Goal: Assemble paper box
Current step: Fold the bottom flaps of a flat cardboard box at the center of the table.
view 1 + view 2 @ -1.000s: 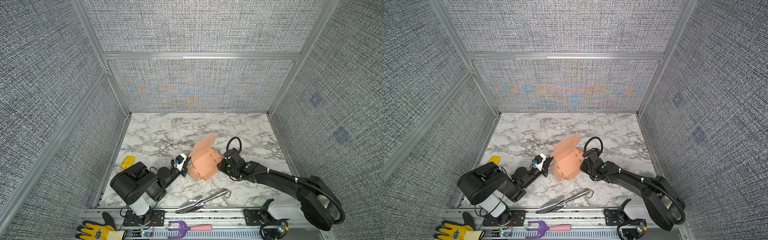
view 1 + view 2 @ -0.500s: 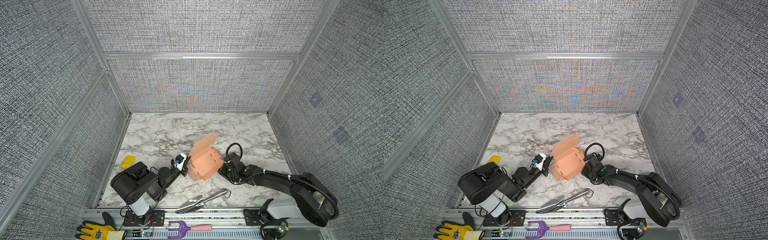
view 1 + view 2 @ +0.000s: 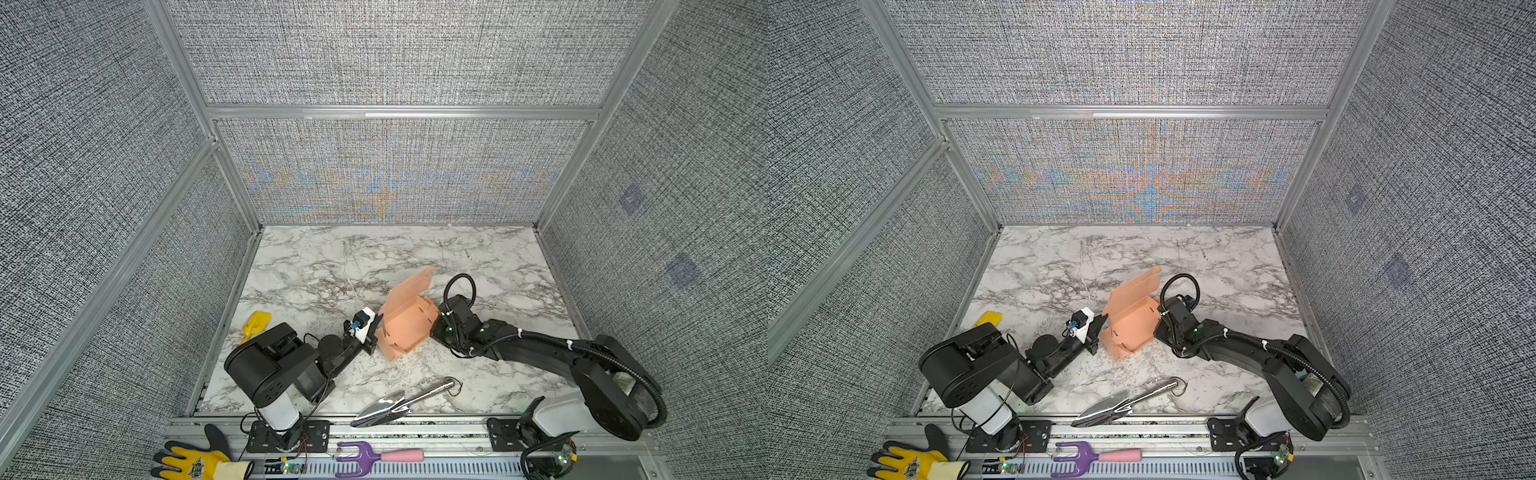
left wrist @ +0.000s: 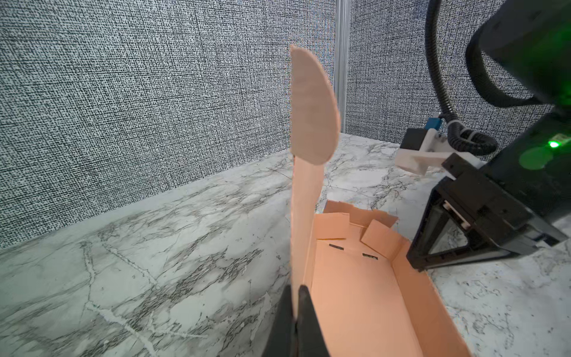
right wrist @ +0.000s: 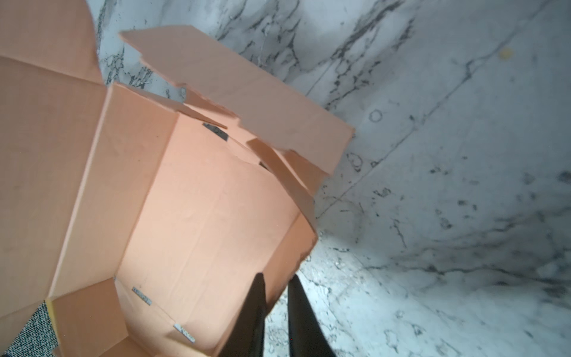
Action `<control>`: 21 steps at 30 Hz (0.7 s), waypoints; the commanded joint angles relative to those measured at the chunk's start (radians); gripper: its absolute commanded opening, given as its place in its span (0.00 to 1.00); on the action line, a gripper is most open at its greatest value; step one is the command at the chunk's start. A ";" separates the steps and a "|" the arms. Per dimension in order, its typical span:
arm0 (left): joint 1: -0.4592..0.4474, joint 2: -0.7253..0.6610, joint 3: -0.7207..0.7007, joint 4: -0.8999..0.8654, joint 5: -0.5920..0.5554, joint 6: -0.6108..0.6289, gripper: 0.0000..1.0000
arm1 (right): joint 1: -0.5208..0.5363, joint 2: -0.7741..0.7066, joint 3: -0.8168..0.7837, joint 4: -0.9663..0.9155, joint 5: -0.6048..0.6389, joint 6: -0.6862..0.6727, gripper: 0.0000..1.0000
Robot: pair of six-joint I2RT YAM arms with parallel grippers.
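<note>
The salmon-pink paper box lies partly folded in the middle of the marble table, its lid panel raised toward the back. My left gripper is shut on the box's left wall, below the upright scalloped flap. My right gripper is at the opposite wall. One finger is inside the box and the other outside, pinching that wall near its corner. In the right wrist view the box floor shows slots, and loose tabs hang over the far end.
A metal trowel lies near the front edge. A yellow scoop sits by the left wall behind my left arm. A yellow glove and a purple hand fork rest on the front rail. Grey fabric walls enclose three sides.
My right gripper has slid in onto the box's right wall and its jaws have narrowed around it. The left gripper and the box have hardly moved.
</note>
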 commanded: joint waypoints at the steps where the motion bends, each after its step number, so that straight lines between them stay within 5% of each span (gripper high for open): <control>1: -0.004 0.008 0.001 0.141 0.009 -0.001 0.00 | 0.003 0.020 0.042 -0.068 0.039 -0.065 0.17; 21: -0.013 0.016 -0.006 0.150 -0.008 -0.002 0.00 | 0.045 0.140 0.188 -0.173 0.039 -0.316 0.20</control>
